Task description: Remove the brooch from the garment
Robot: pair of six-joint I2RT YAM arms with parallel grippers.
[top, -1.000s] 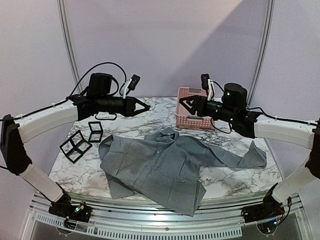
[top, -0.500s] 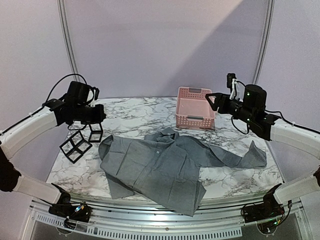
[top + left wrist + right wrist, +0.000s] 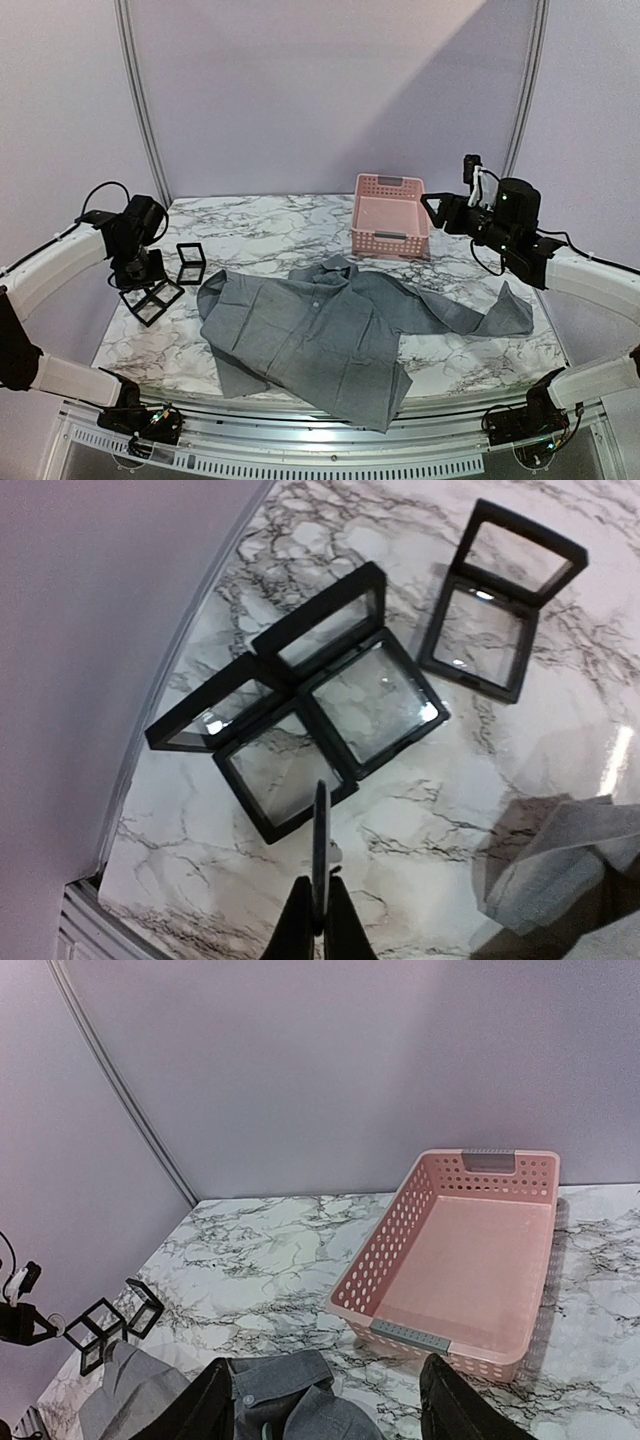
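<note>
Garment (image 3: 330, 330) lies spread mid-counter (image 3: 270, 225), its hem over the near edge and the brooch off it; the left hand (image 3: 318, 920) is shut on the brooch and the right hand (image 3: 325, 1410) half open and empty.

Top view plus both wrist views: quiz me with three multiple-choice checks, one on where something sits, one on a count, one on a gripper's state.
1. Where does the pink basket stand?
A) far side of the table, right of centre, beyond the garment
B) on the garment
C) at the left edge

2. How many black cases lie on the table?
A) two
B) three
C) five

3. The left gripper is:
A) wide open
B) clamped on the garment
C) shut, off the garment

Answers: 1 A, it stands apart behind the garment. 2 B, the left wrist view shows three, lids open. 3 C, its fingers hold the brooch above the cases.
</note>
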